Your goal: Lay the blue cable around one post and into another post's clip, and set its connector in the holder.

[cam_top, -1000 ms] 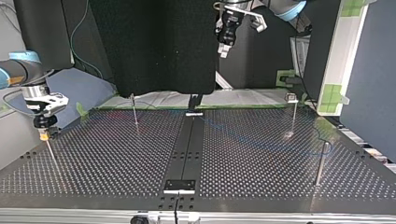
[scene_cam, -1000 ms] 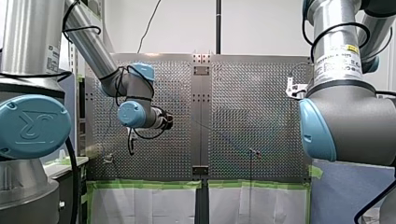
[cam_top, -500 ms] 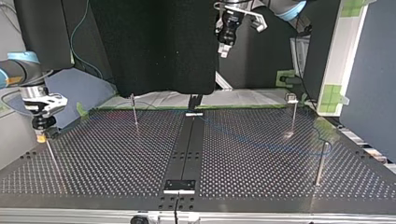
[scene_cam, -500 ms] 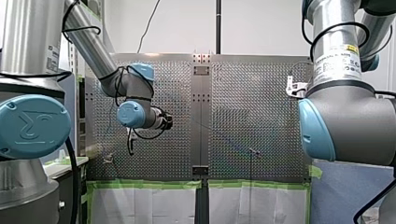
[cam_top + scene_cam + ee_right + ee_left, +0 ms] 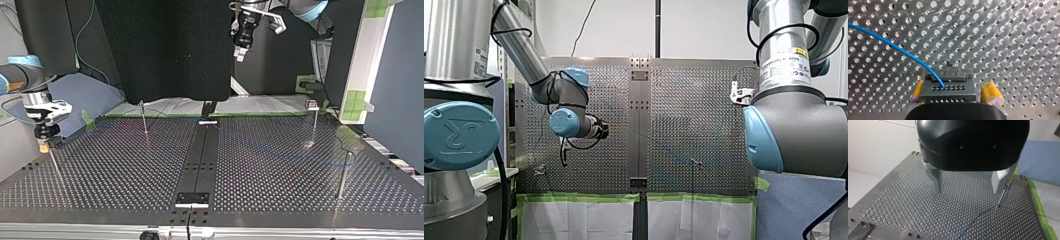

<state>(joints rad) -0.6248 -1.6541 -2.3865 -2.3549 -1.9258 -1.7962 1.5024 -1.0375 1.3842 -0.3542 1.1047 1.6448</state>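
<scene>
Perforated metal covers the whole table, with green tape along its far edge in the top view. My right gripper sits low at the table's left edge in that view, atop a thin post. Its wrist view shows the yellow pads spread to either side of a grey connector block. One pad is at the block's side and the other stands just clear of it. The blue cable enters the block from above and arcs away over the holes.

My left gripper hangs high above the table's far edge, near the middle. Its metal fingers are wide apart with nothing between them. Below them, in the left wrist view, the cable runs across the plate to a thin post beside one finger.

In the top view three more posts stand:
- a clip post, the cable at it, near the far edge, left of the dark centre strip;
- a clip post near the far right corner;
- a plain post by the right edge.
</scene>
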